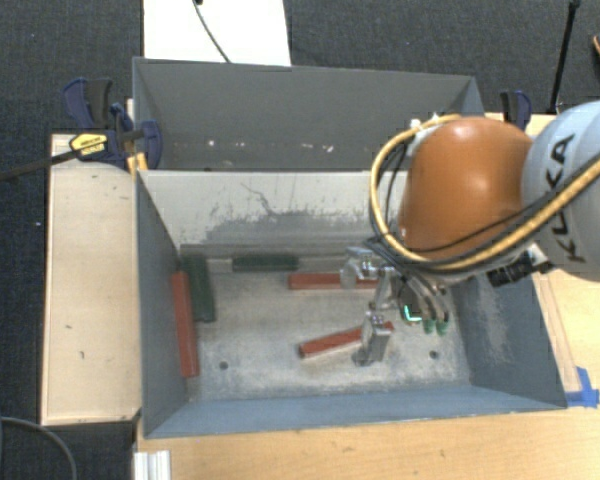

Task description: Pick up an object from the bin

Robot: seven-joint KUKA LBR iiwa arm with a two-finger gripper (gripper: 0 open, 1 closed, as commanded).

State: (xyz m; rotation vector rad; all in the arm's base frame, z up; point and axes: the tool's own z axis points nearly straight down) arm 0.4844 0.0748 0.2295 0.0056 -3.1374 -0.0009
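Grey metal bin in the camera view, floor mostly bare, with a handful of short bars spread flat on it. Low over the floor right of centre hung the gripper, at the right end of a red bar that lay slightly tilted, left end nearer the front wall. It looked to be touching or just above that end, but contact could not be confirmed. Whether the gripper was clenched or released could not be told from this angle, with the orange wrist cover and cables looming over it. The red bar lay flat on the floor, so it was not lifted. Just behind the gripper, toward the back wall, lay a second red bar, with a back green bar to its left. Along the left wall a third red bar and a left green bar lay side by side, well apart from the gripper and probably resting there against the foot of the sloped wall. Judgement: the red bar by the gripper was the likely pick, since it sat alone with open floor around it and was easy to close on. Taking it at the end rather than the middle risked it pivoting out on closing
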